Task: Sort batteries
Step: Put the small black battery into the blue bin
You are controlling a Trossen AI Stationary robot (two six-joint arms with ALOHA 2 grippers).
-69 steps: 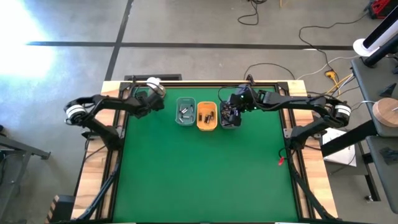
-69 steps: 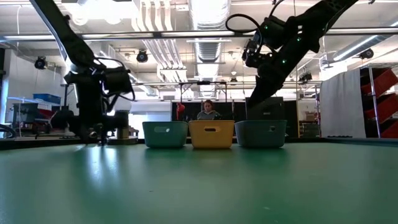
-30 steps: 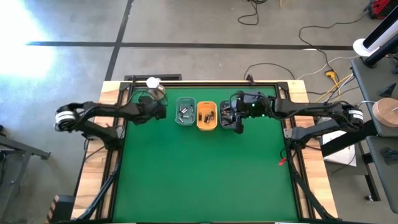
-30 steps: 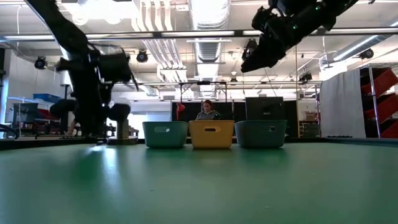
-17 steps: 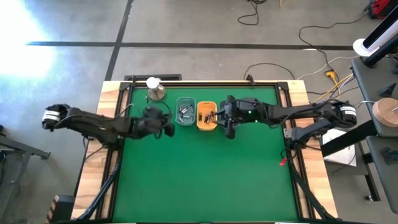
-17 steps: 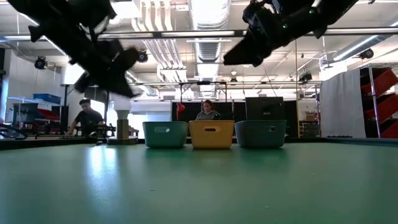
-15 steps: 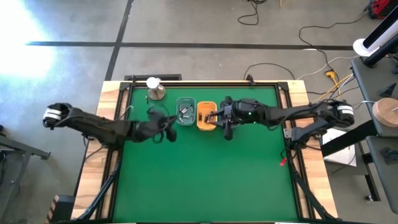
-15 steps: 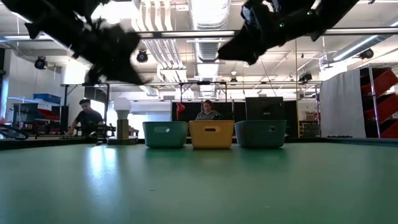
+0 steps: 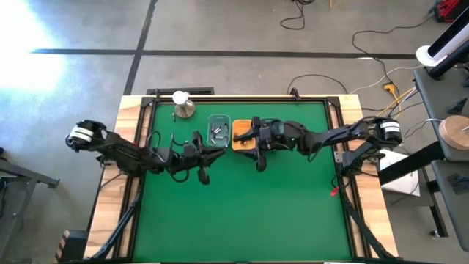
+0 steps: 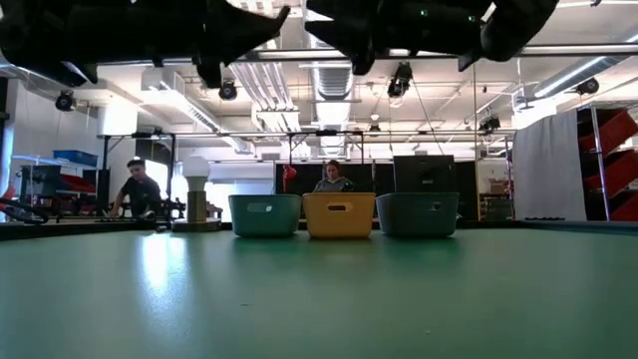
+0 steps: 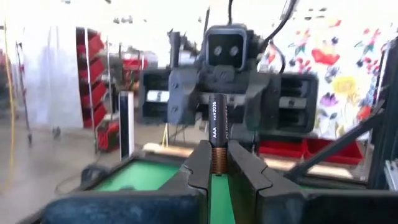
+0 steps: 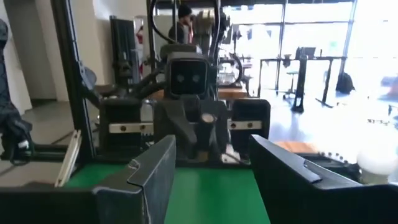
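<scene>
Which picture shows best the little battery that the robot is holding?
The left wrist view: the battery stands upright, pinched in the left gripper, close enough to show lettering. In the high view the left gripper is there, but the battery is too small to spot. The low and right wrist views don't show it clearly.

- I see a grey concrete floor (image 9: 220, 29) crossed by dark seam lines, with cables (image 9: 381, 44) lying loose on it.
- Overhead, white ducts (image 10: 334, 60) and strip lights run below the ceiling.
- Red shelving (image 10: 608, 165) stands at one side.
- Two people (image 10: 334, 178) are at distant desks.
</scene>
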